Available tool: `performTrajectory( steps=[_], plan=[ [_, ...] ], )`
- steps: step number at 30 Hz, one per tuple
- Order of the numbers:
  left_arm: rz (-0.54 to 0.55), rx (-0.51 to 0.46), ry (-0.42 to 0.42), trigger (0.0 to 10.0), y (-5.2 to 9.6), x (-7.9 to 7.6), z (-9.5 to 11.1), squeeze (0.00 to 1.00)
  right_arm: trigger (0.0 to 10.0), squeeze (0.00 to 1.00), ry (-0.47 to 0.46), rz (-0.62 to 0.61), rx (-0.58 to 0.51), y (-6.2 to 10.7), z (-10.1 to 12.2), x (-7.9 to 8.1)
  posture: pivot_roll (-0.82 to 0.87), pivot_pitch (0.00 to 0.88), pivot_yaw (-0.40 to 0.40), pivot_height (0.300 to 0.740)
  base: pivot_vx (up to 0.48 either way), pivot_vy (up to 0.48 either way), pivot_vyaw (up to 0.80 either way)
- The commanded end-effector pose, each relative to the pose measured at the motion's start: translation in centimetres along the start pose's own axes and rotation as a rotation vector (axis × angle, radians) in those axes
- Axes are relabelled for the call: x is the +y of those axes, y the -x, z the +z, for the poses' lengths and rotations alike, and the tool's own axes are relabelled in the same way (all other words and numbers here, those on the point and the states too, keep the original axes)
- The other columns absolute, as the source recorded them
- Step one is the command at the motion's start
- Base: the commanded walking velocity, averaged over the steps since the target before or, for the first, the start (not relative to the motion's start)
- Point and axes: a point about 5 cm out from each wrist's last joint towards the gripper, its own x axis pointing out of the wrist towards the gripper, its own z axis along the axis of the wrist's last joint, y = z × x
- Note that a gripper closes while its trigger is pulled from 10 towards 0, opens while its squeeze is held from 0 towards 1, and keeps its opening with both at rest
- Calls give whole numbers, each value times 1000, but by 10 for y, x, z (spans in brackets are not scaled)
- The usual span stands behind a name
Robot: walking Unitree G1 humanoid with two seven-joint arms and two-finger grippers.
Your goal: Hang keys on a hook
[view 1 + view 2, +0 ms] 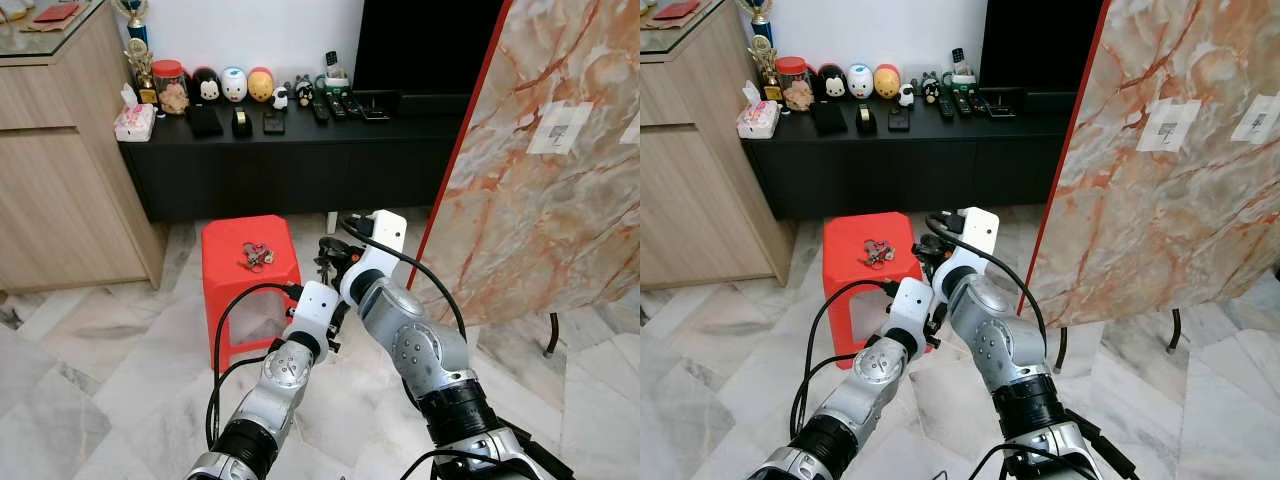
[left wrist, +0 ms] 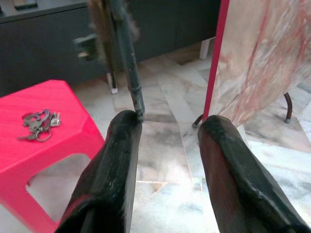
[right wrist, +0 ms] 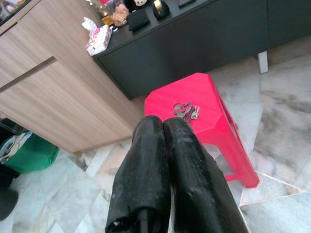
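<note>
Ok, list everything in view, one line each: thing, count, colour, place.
keys: one bunch, silver, lying on the stool top.
stool: one, red, on the floor before the console.
console: one, black, low, along the wall.
figurines: several, mixed colours, in a row on the console.
remotes: a few, black, on the console.
tissue pack: one, pink and white, at the console's end.
cabinet: one, light wood, beside the console.
marble panel: one, orange-veined with red edge, standing on the robot's right.
left pincer: open, above the floor beside the stool.
right pincer: shut, empty, aimed toward the stool.
</note>
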Motion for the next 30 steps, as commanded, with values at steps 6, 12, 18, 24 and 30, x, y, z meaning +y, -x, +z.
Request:
performTrajectory(
  steps=[6,12,18,24,30],
  plan=[
    [14,-30,0,10000,-4,-1,9,0,10000,0,-138,152,26,-2,-15,60,13,0,-109,740,0,0,0],
    [43,-12,-9,10000,-4,1,5,0,10000,0,-138,153,29,-2,-16,60,11,0,-108,740,0,0,0],
    [64,-12,-8,10000,-4,5,5,0,10000,0,-138,151,28,-1,-15,60,11,0,-108,740,0,0,0],
    [64,-12,-8,10000,-4,5,5,0,10000,0,-138,151,28,-1,-15,60,11,0,-108,740,0,0,0],
    [64,-12,-8,10000,-4,5,5,0,10000,0,-138,151,28,-1,-15,60,11,0,-108,740,0,0,0]
  ],
)
